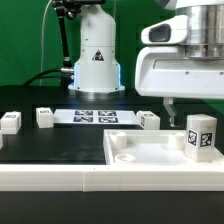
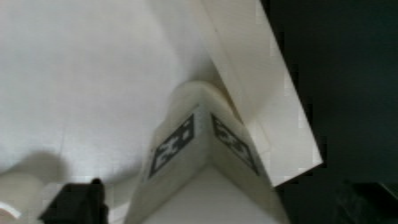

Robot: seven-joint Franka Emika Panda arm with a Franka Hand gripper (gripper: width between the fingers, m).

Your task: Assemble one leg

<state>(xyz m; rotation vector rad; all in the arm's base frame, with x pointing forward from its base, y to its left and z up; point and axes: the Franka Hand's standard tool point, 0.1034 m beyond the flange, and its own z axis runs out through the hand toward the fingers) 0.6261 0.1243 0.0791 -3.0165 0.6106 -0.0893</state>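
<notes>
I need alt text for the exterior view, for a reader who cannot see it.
A white leg with marker tags stands upright on the large white plate, below the robot's gripper. Three more small white legs and the marker board lie on the black table behind.

The tabletop [image 1: 40, 150] is black and flat; on it, toward the exterior view's right, lies a large white plate [image 1: 150, 155] with a raised rim; farther back lies the marker board [image 1: 96, 117], flat, with several black-and-white tags; three small white legs lie loose on the surface, one [image 1: 10, 122] at the exterior view's far left, one [image 1: 45, 118] just beside the board's left end, one [image 1: 148, 120] beyond its right end.
</notes>
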